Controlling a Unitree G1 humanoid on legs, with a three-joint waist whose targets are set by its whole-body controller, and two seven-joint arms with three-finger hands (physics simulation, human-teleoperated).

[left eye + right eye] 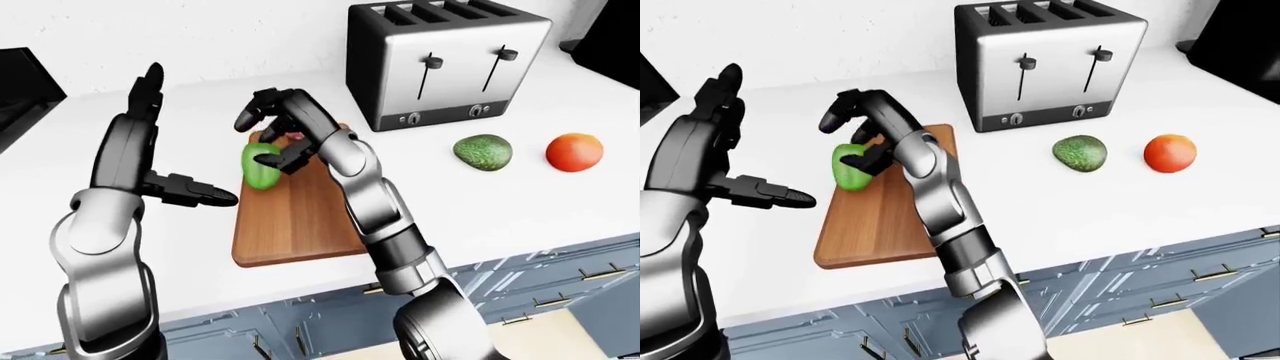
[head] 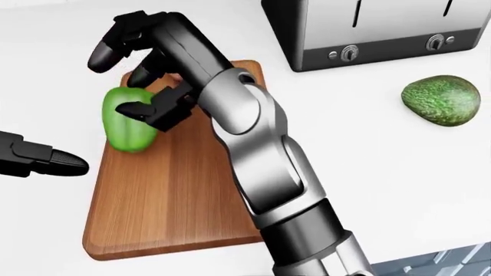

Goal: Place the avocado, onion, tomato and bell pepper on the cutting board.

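The right hand point(image 2: 134, 69) hangs over the far left corner of the cutting board point(image 2: 180, 195), fingers spread and arched. One fingertip reaches past the top of the bell pepper point(image 2: 126, 119) and the thumb lies against its right flank, so the hand looks loosened rather than clamped; I judge this to be the release of the pepper. The pepper sits just under and to the left of the palm, on the board's left edge with part of it overhanging the bench point(image 2: 430, 190). That could let it roll off once the thumb lifts.

Left of the right hand and lower in the head view, the left hand point(image 1: 190, 191) hovers beside the board with fingers extended, holding nothing, perhaps ready to stop a roll.

Well to the right of the right hand, the avocado in front of the toaster point(image 1: 445, 64) and the tomato point(image 1: 574, 151) past its right side lie on the bench, not yet moved. I cannot clearly see the onion.
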